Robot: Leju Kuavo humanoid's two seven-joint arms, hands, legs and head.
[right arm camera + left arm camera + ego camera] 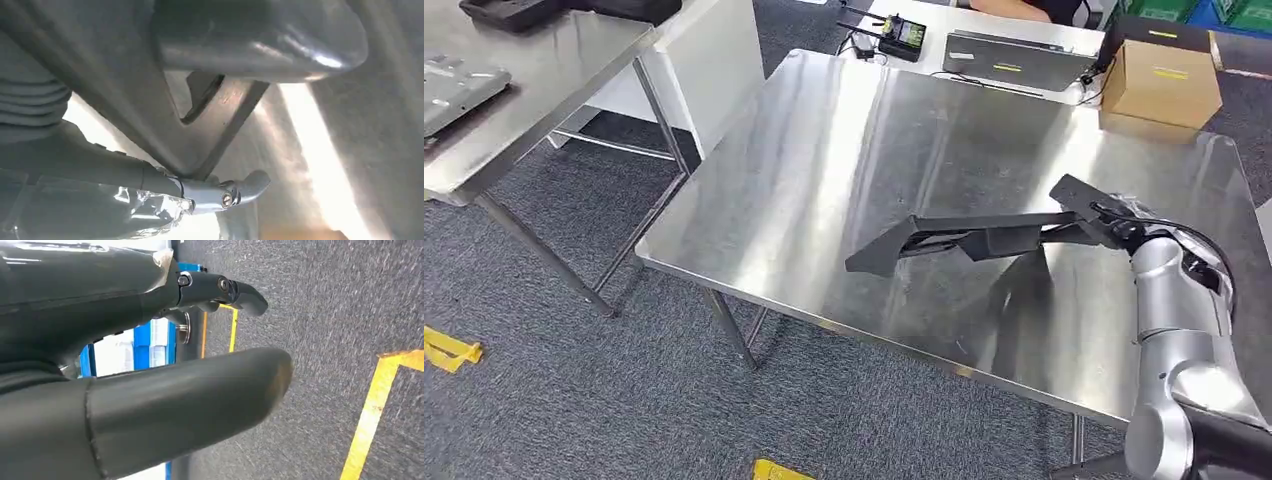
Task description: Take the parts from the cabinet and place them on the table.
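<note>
The right hand (1114, 225) grips a long black part (969, 238) over the steel table (824, 180), the part pointing toward nine o'clock, while the left hand (150, 365) hangs empty above grey carpet (325, 315), fingers apart.

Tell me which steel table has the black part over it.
The near steel table, where the right hand holds the black part; the other table stands farther left.
</note>
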